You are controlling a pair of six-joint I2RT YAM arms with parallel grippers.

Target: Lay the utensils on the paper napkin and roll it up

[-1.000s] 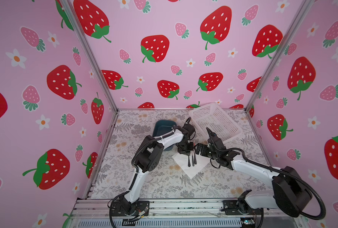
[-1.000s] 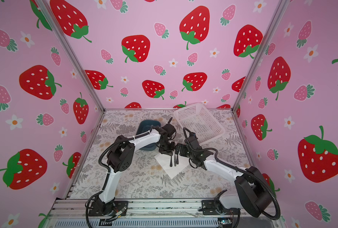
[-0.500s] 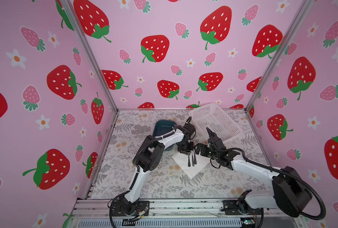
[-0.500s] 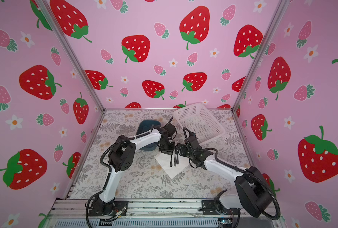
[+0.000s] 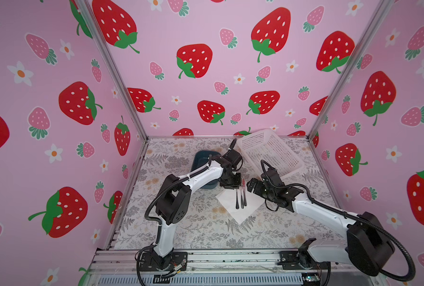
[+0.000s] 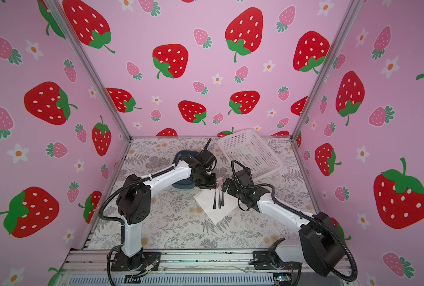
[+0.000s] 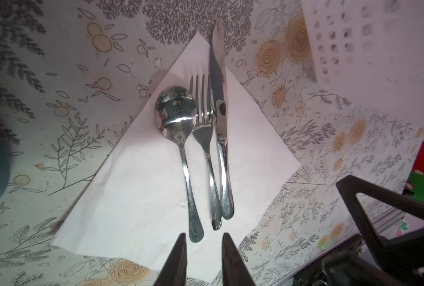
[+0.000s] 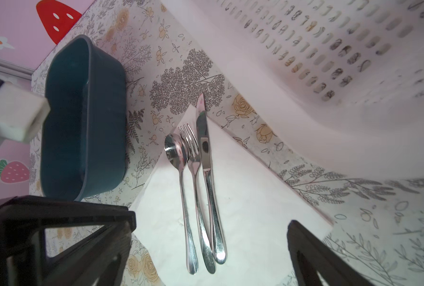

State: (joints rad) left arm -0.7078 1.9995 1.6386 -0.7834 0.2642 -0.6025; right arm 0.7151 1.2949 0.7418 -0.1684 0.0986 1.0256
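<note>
Floral table [image 5: 193,230]: utensils [image 7: 207,148] parallel on napkin [image 7: 136,198], heads rearward; left fingers [image 7: 177,262], right fingers [image 8: 297,242] apart.

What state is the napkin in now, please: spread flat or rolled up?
Spread flat: the napkin lies unrolled under the spoon, fork and knife, corners showing.

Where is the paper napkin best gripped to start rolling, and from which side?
Likely the bare corner of the paper napkin on the right arm's side, approached low from there. It lies flat as a diamond, utensils along its middle, leaving that corner free.
</note>
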